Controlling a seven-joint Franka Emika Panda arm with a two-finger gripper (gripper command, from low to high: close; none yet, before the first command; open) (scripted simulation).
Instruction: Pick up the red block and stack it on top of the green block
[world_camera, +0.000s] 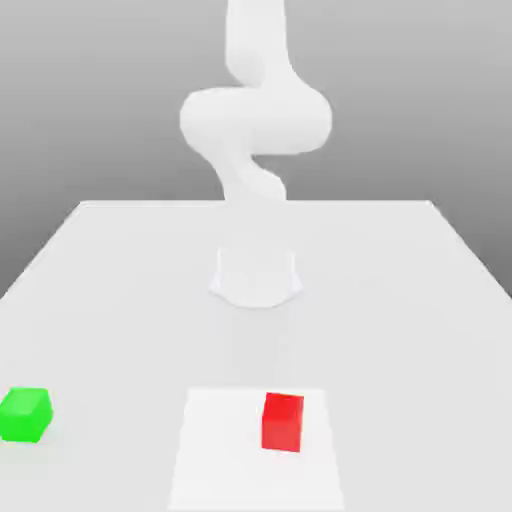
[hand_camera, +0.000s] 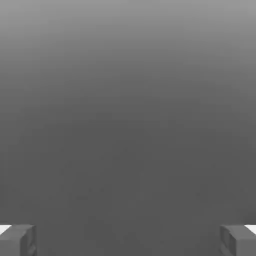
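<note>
The red block (world_camera: 283, 421) stands on a pale square patch (world_camera: 215, 460) near the table's front edge, slightly toward the exterior view's right. The green block (world_camera: 25, 415) sits on the table at the far left of the exterior view, well apart from the red one. In the hand view my gripper (hand_camera: 128, 241) is open, its two grey fingertips (hand_camera: 17, 241) set wide apart with nothing between them and plain grey background beyond. The white arm (world_camera: 255, 115) rises from its base (world_camera: 256, 277) at the table's middle and curves upward, far from both blocks.
The white table (world_camera: 400, 300) stretches wide around the arm's base. Its far edge runs across the exterior view behind the arm, and its sides slant outward toward the front.
</note>
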